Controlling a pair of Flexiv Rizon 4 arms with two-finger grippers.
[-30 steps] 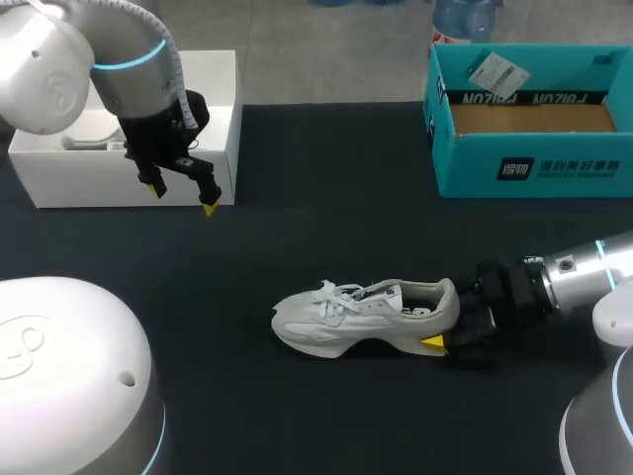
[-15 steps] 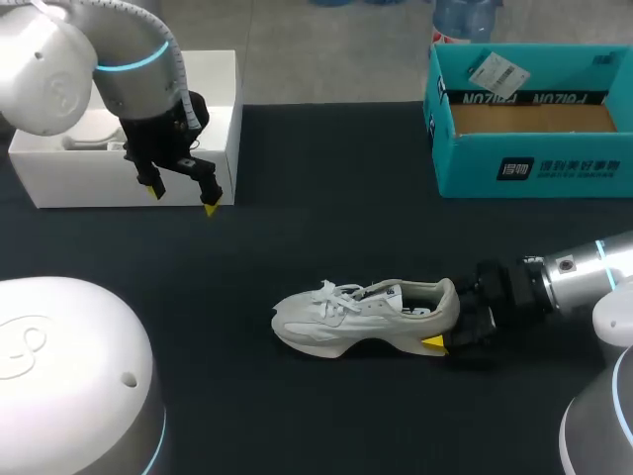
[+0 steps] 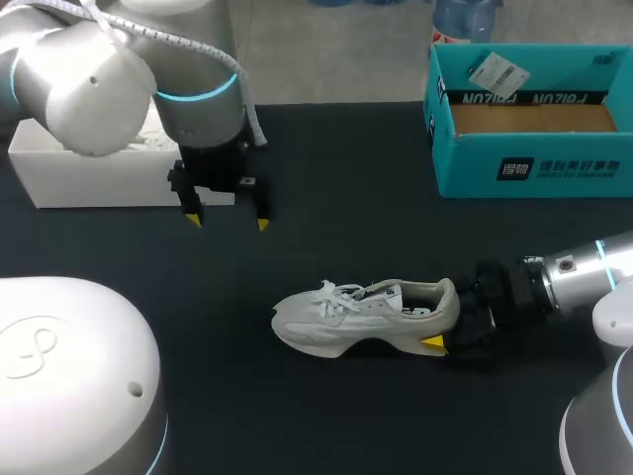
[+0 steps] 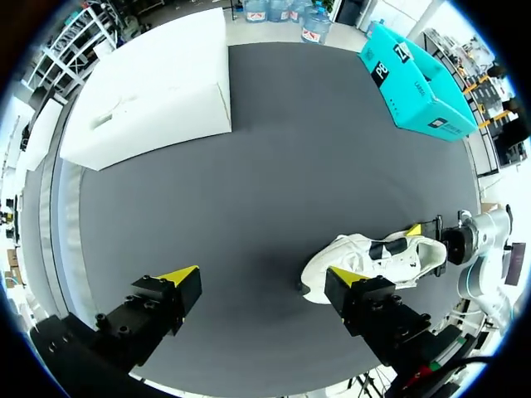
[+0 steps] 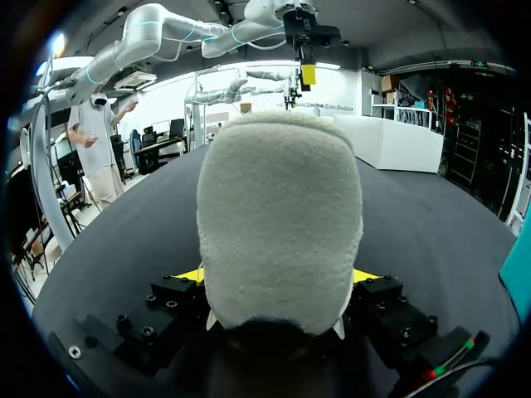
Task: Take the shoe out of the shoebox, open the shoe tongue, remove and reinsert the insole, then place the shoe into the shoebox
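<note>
head view: the shoe (image 3: 366, 315) is seen out of any box, upright on its sole near the middle of the black table (image 3: 346, 158), toe twd the left side, heel twd the right arm. the heel is pinched by the right claw (image 3: 447, 332), low at table level (only one yellow tip shows here). the left claw (image 3: 227, 222) is held above the table w/ fingers spread and nothing between them, betw. the white box (image 3: 89, 183) and the shoe, well apart from the shoe. the teal box (image 3: 524, 168) is at the far right, open, bare cardboard inside. which box is the shoe's own can't be told.

left wrist view: the left claw (image 4: 259, 278) is confirmed open and empty. the shoe (image 4: 377, 259) is seen ahead of it and off to one side, nearer one finger than the other.

right wrist view: the shoe's heel (image 5: 282, 215) is framed close up, a yellow tip pressed on either side, so the right claw (image 5: 278, 275) is judged closed on the shoe.

step in hand, as judged: take-out is done and the tongue is up next, not yet opened; the insole is untouched as far as can be seen. for the next move the left claw would need to be brought over the laces, lowered and closed on the tongue, w/ the heel kept steady by the right.
</note>
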